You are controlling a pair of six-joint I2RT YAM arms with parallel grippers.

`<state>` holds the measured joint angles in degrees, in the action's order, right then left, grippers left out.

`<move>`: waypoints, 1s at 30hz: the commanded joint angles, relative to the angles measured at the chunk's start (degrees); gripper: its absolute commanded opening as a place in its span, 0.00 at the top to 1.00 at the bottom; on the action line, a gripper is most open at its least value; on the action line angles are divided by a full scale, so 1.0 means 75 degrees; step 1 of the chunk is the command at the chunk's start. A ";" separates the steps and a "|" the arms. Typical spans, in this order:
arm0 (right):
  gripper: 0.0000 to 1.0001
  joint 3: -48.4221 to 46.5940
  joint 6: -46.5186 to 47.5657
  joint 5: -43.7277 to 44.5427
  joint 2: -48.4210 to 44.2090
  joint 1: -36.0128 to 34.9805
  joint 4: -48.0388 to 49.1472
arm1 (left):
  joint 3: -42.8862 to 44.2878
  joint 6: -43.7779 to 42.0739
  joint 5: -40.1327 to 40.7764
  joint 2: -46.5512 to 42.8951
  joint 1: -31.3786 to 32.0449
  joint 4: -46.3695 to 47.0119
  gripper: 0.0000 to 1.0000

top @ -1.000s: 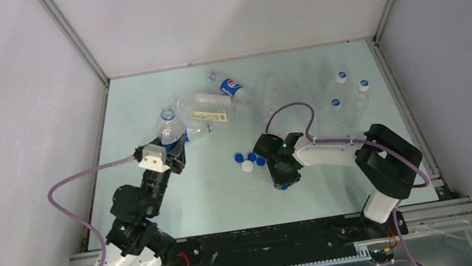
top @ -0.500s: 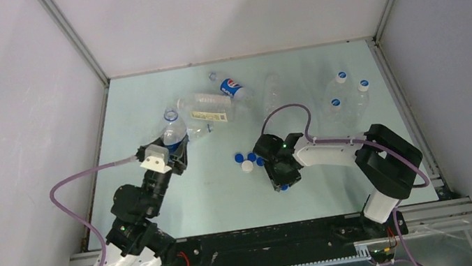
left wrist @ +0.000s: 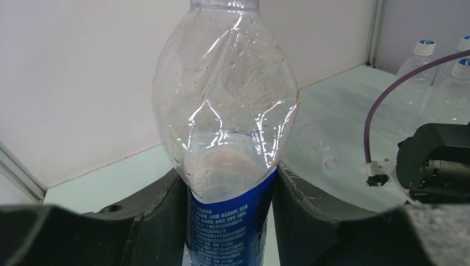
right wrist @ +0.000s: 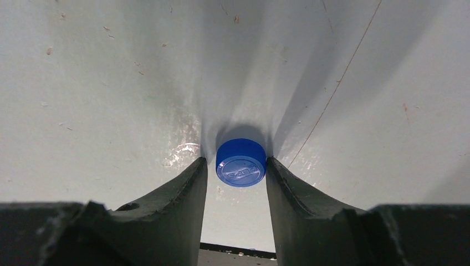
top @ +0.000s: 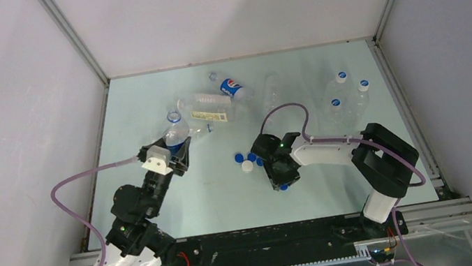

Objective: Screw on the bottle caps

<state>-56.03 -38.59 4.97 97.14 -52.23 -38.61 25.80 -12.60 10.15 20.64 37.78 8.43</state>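
Bottle (left wrist: pixel 227 111) with blue label sits clamped in the jaws of our left gripper (left wrist: pixel 230 191). Our right gripper (right wrist: pixel 237 169) flanks a blue cap (right wrist: pixel 241 163) on the table (right wrist: pixel 111 83), jaws narrowly apart; we cannot tell whether they pinch it.

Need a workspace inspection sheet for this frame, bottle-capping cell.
Surface: pale green table, faint scuffs in the right wrist view.
Job's things: blue-labelled bottle in left claw; three capped bottles standing far right; lying bottles far centre; loose caps mid-table; blue cap at right claw.
Clutter: nothing seen.
Claws: left claw shut on the bottle at its label; right claw fingers closely flank the blue cap, grip unclear.
Cables: purple cable loops off each wrist; no snag seen.
Surroundings: plain walls, metal frame posts.
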 commanded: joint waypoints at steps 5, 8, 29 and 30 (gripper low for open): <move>0.57 0.0088 -0.0171 0.0299 0.0360 0.0105 0.0487 | -0.0004 -0.0190 -0.0211 -0.0029 0.0065 0.0128 0.47; 0.64 0.0088 -0.0130 0.0286 0.0302 0.0091 0.0486 | 0.0013 -0.0218 -0.0200 -0.0007 0.0063 0.0102 0.47; 1.00 -0.0514 0.3061 -0.1316 -0.5558 0.0515 0.0355 | 0.0601 -0.1140 -0.3849 0.1359 0.0203 -0.1051 0.52; 1.00 -0.0693 0.3411 -0.1400 -0.5664 0.0593 0.0285 | 0.0619 -0.1275 -0.3973 0.1507 0.0225 -0.1176 0.53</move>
<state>-57.19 -22.81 -1.65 58.72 -50.28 -36.16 26.98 -18.13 -10.26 29.54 38.70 1.34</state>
